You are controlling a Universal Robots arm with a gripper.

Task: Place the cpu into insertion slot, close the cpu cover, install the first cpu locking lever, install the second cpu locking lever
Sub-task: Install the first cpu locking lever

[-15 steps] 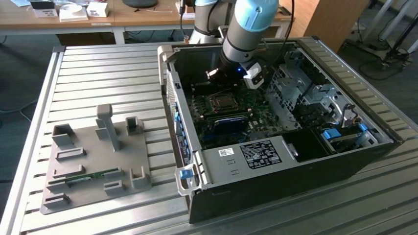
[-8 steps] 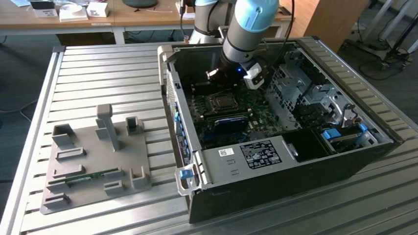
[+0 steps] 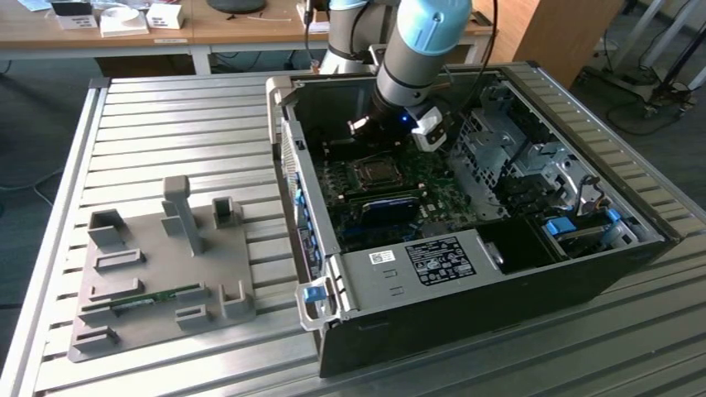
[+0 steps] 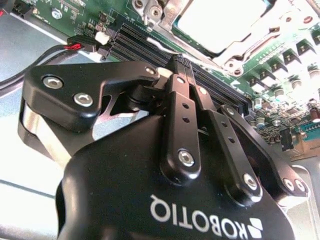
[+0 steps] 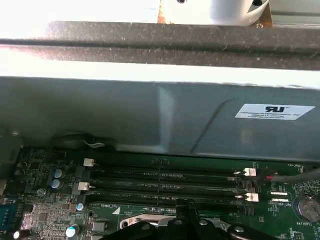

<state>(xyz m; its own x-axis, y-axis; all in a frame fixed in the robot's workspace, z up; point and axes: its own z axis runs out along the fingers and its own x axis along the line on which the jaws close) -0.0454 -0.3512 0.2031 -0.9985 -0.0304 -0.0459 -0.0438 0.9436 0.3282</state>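
Cpu (image 4: 220,22), a flat square chip with a bright silvery top, lies in the insertion slot (image 3: 375,172) on the green circuit board, and in the second wrist view the cpu cover (image 4: 245,45), a thin metal frame, surrounds its edges; whether the locking levers are fastened cannot be told. One open computer case (image 3: 474,273) lies on its side on a slatted metal table (image 3: 177,124). One robot arm (image 3: 425,41), grey with a pale blue joint cap, reaches down into the case from the far side. Its black gripper (image 3: 381,131) hangs over the board just beyond the slot. In the second wrist view the gripper (image 4: 183,62) has its two fingers (image 4: 176,100) pressed together at the tips with nothing between them, above the long black memory slots (image 4: 145,45). In the first wrist view the gripper tip (image 5: 186,204) sits beside those memory slots (image 5: 165,186), which run in parallel rows with four white end clips, below the grey inner wall of the case (image 5: 125,120). Toward the exterior view's left, one grey fixture plate (image 3: 144,248) with upright posts rests on the table and carries one green memory stick (image 3: 144,299). Behind the table stands one wooden desk (image 3: 221,29) with three small white boxes on it, and grey floor (image 3: 28,157) surrounds the table.
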